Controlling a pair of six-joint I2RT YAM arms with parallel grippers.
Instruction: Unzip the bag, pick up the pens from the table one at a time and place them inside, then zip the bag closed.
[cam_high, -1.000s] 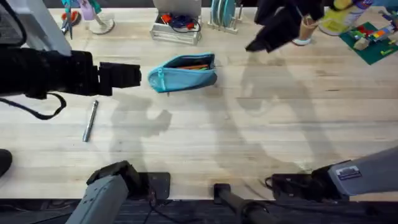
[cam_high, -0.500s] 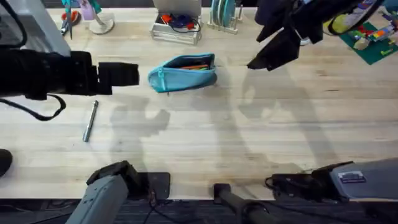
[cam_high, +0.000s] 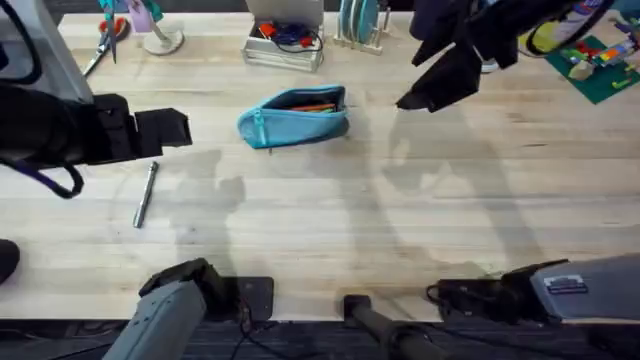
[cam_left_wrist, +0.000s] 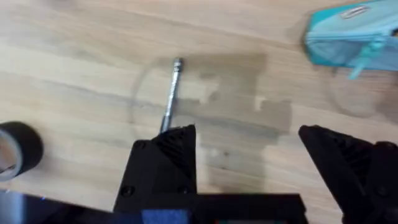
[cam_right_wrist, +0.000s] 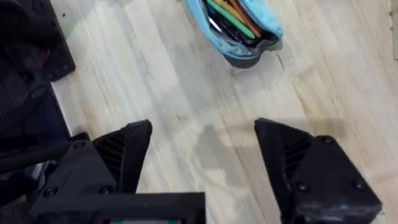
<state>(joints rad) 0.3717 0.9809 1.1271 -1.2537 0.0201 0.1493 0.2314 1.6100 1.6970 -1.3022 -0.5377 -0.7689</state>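
On the table (cam_high: 420, 220) — unzipped bag (cam_high: 295, 117), grey pen (cam_high: 146, 193) well apart.

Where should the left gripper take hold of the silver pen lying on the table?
Mid-barrel, from straight above, fingers closing across its width. The silver pen lies flat on the table, alone, with free wood on both sides; the open left gripper hovers near it.

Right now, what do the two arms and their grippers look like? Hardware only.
Both grippers are black with two broad, wedge-shaped fingers: the left gripper and right gripper each sit on a flat black crossbar. In the overhead view the left arm is a bulky black body trailing a looped dark cable. Grey link housings rise near both bases; the right arm's carries a small label.
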